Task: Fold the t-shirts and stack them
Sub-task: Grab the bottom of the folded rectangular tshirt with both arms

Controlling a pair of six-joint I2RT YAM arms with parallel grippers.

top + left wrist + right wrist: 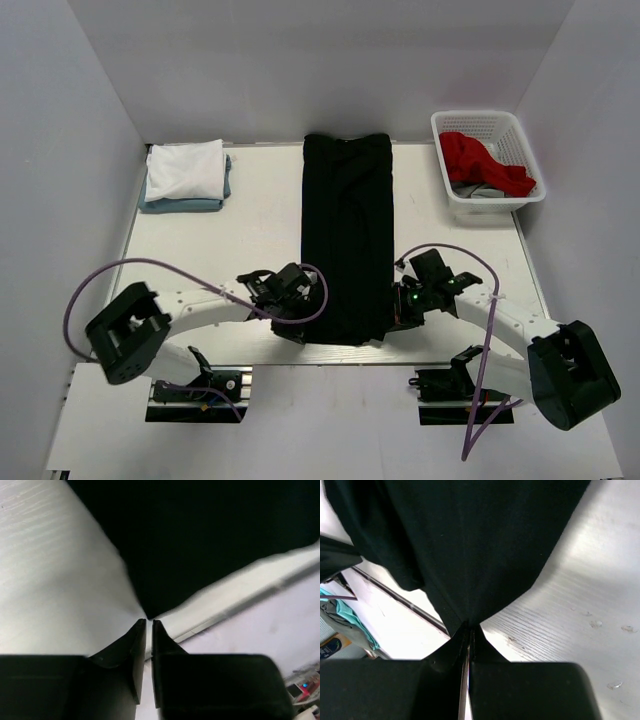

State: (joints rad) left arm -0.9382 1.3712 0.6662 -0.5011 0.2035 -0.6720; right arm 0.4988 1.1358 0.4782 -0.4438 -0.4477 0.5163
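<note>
Black t-shirt [347, 235] lies between folded shirts [185, 172] and basket [490, 208]

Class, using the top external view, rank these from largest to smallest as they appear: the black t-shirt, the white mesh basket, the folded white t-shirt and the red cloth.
1. black t-shirt
2. white mesh basket
3. folded white t-shirt and red cloth: too alike to rank.
</note>
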